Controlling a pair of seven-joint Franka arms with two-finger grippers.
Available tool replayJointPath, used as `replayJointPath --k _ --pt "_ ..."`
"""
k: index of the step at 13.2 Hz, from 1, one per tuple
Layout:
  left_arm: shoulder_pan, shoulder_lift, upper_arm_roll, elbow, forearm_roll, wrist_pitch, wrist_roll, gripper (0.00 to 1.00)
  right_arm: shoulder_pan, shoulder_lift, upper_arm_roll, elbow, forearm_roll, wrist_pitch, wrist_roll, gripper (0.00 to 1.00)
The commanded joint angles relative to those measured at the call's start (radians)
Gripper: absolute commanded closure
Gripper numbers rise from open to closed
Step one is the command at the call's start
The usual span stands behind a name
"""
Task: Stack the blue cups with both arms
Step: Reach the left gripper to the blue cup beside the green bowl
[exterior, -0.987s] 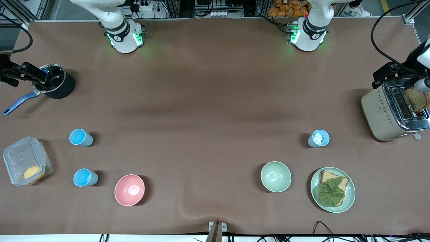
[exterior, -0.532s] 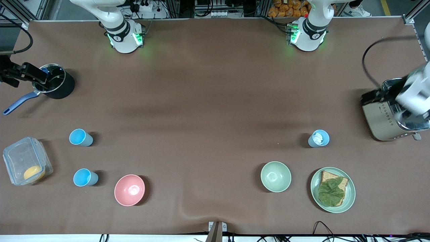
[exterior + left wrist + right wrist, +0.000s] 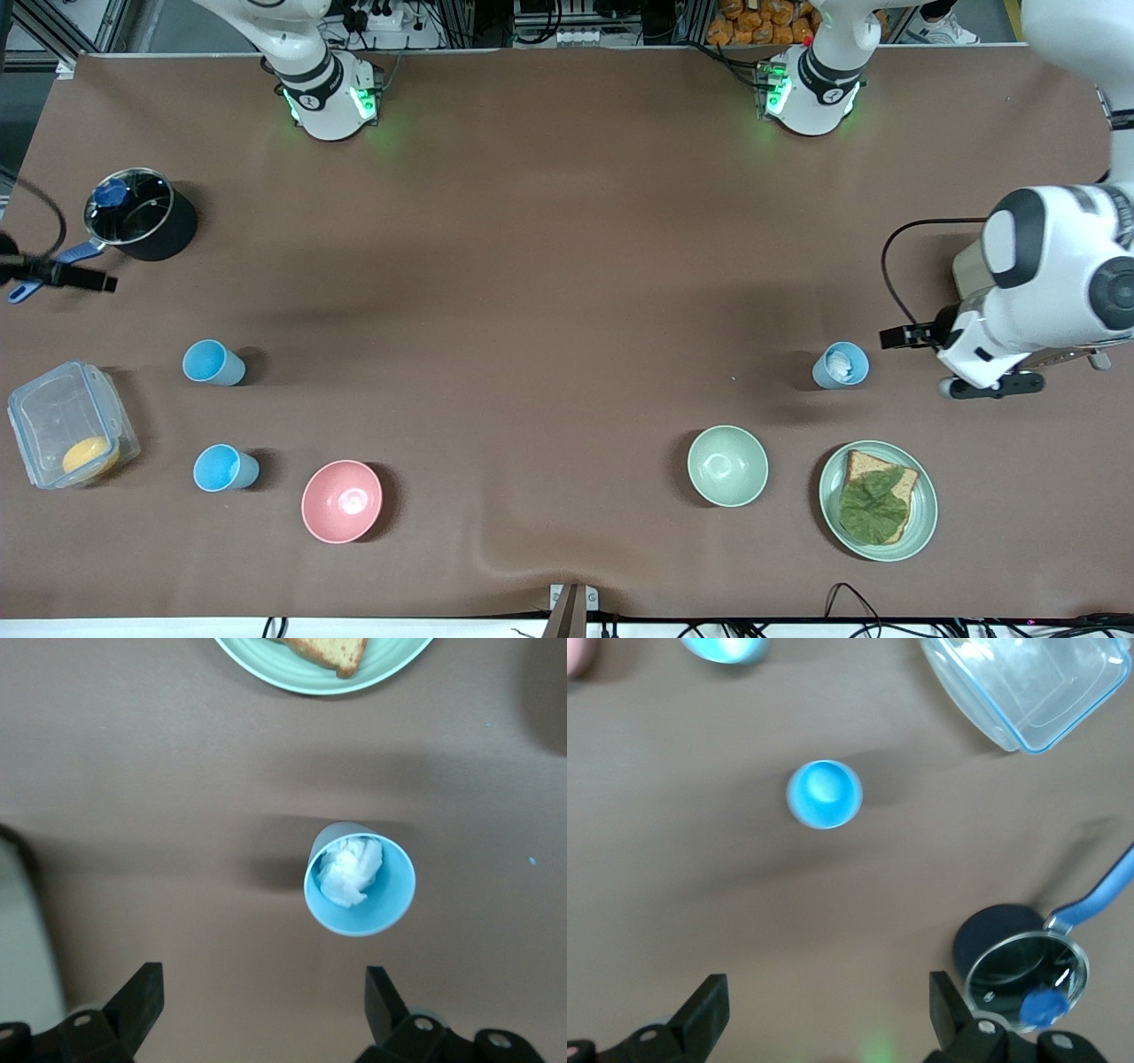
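Now both arms have left their earlier stations and turned toward the cups, which themselves have not moved in the last second.

Nearest the front camera stands one bright blue cup (image 3: 225, 468), upright beside the pink bowl (image 3: 342, 501), toward the right arm's end of the table. A little farther from the camera is a second bright blue cup (image 3: 212, 362), also upright, with the clear plastic container (image 3: 69, 424) near both. At about the same depth, toward the left arm's end, stands the paler cup (image 3: 841, 365) with a white scrap inside, just farther than the pale green bowl (image 3: 727, 465) and the plate of bread and leaf (image 3: 877, 501).

A second ago the left gripper (image 3: 979, 377) was at the toaster (image 3: 967, 270); it has swung away and now hangs over the cloth just beside the paler cup, apart from it. Its wrist view shows the two fingers spread wide with nothing between them and the cup (image 3: 359, 879) ahead of the gap.

The right gripper (image 3: 84, 279) was over the dark saucepan (image 3: 142, 214); it has pulled off and now sits over the saucepan's blue handle, well apart from the cups. Its fingers are likewise spread and empty in its wrist view, which looks down on the farther bright cup (image 3: 824, 794).

So, by my reading, the stacking itself has not begun: no cup is held or nested. Each arm seems to be lining up on its nearest cup, the left much closer to a grasp than the right.
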Motion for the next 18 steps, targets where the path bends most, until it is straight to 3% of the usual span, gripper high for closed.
replayJointPath --k 1,5,6,7,8,9,10,15,18 --pt "0.008 0.047 -0.004 -0.030 -0.020 0.082 -0.003 0.00 -0.099 0.065 0.015 0.039 0.003 0.031 -0.111 0.00" --pt "0.008 0.139 -0.006 -0.030 -0.023 0.190 -0.003 0.00 -0.151 0.137 0.014 0.093 0.000 0.035 -0.199 0.00" --pt "0.006 0.151 -0.007 -0.030 -0.025 0.193 -0.003 0.06 -0.180 0.146 0.015 0.094 0.020 0.039 -0.197 0.00" --pt "0.006 0.156 -0.007 -0.030 -0.041 0.193 -0.003 0.21 -0.181 0.163 0.015 0.096 0.048 0.039 -0.196 0.00" --pt "0.006 0.159 -0.007 -0.030 -0.060 0.193 0.002 0.46 -0.162 0.184 0.017 0.102 0.045 0.048 -0.196 0.00" --pt "-0.004 0.170 -0.007 -0.030 -0.069 0.193 0.003 0.79 -0.150 0.187 0.017 0.099 0.039 0.089 -0.211 0.00" --pt "-0.006 0.170 -0.009 -0.029 -0.072 0.193 0.003 1.00 -0.153 0.197 0.017 0.091 0.034 0.129 -0.216 0.00" --pt "-0.002 0.167 -0.074 -0.026 -0.077 0.192 -0.014 1.00 -0.116 0.302 0.020 0.087 0.057 0.257 -0.196 0.00" --pt "-0.001 0.136 -0.114 -0.026 -0.168 0.153 -0.038 1.00 -0.083 0.296 0.019 -0.023 0.066 0.370 -0.162 0.00"
